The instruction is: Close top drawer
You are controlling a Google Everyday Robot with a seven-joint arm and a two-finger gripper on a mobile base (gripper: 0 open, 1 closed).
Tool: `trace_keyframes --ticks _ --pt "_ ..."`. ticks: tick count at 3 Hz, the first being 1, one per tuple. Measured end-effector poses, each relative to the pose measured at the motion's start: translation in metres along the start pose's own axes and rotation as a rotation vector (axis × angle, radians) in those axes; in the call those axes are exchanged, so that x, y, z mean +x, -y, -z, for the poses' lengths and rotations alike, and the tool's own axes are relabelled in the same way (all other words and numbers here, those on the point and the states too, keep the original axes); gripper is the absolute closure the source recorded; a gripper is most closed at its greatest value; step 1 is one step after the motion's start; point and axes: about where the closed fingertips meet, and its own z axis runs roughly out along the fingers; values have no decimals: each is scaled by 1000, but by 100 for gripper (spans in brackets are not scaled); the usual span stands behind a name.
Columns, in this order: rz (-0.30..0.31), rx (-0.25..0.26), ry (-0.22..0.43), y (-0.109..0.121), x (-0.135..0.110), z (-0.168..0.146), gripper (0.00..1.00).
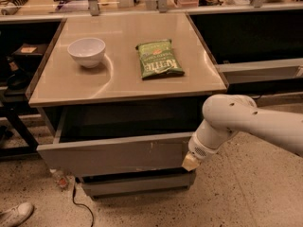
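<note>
Standing open: the top drawer (113,154) was partway out beneath the beige worktop (118,82). Its grey, scuffed front ran across the lower centre of the frame, with its dark inside showing behind.
Gripper: the gripper (191,161) sat at the right end of that drawer front, lower centre-right, its pale tip against the front's corner.
Gripper state: could not be told from this angle.
Arm: the white arm (246,122) reached in from the right edge of the frame.
On the worktop: a white bowl (86,51) stood at upper left and a green chip bag (159,59) lay flat near the centre, the two well apart.
Below: a narrower grey drawer front (137,182) sat under the top drawer.
Floor: a white shoe (14,214) showed at the lower left corner.
</note>
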Motion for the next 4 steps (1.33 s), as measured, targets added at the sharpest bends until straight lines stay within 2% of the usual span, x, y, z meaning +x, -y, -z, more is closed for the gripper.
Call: trace_keyframes --ticks 1,3,4 --pt "-29 13 12 -1 9 11 100" --pt "-149 131 70 27 15 57 100" --pt "-194 151 91 38 15 55 100"
